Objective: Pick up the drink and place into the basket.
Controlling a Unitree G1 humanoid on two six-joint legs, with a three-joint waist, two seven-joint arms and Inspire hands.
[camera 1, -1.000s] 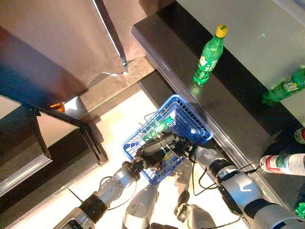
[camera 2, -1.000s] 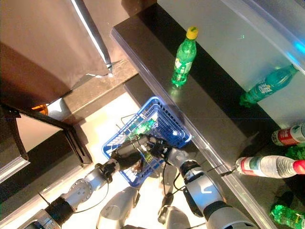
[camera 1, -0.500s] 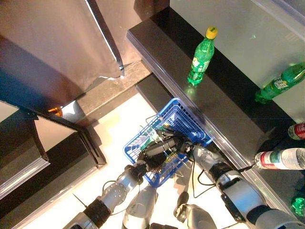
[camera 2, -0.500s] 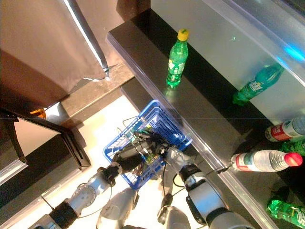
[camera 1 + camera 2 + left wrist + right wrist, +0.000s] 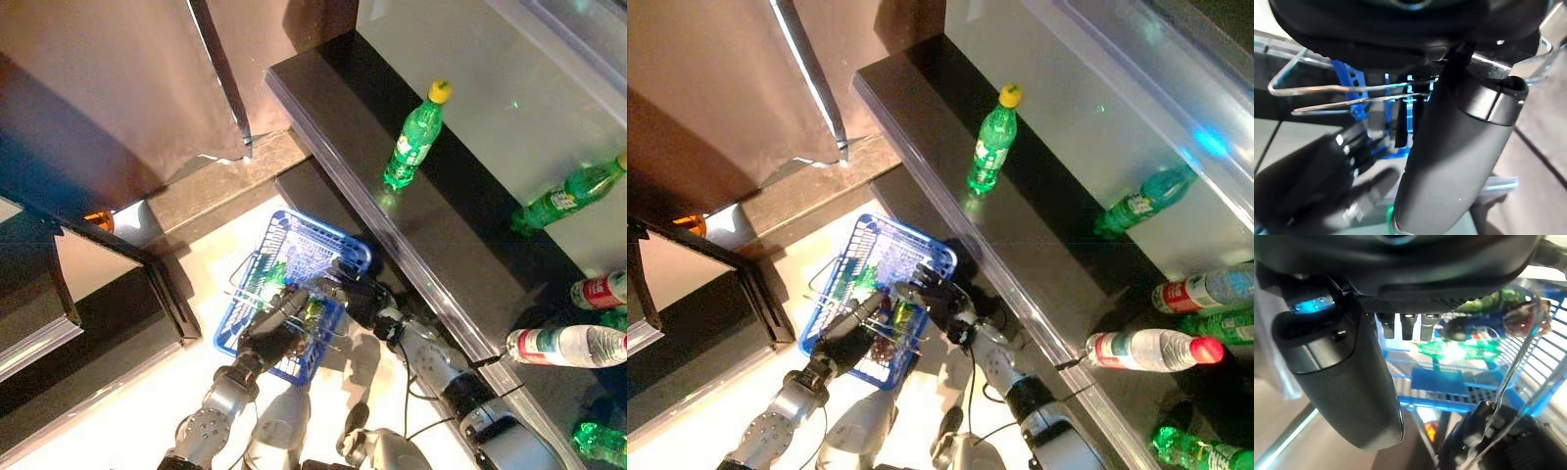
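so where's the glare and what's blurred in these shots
Right eye view: bright blue glare on the clear shelf front and a sheen on the dark shelf beneath the upright green bottle. Left wrist view: the thumb is close and soft, the blue basket behind it hazy. Right wrist view: drinks in the basket smear into green glow.

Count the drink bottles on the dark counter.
6: upright yellow-capped green bottle; second green bottle farther right by the pale wall; red-labelled bottle, red-capped bottle, edge green bottle and corner green bottle clustered at the right. More may lie out of view.
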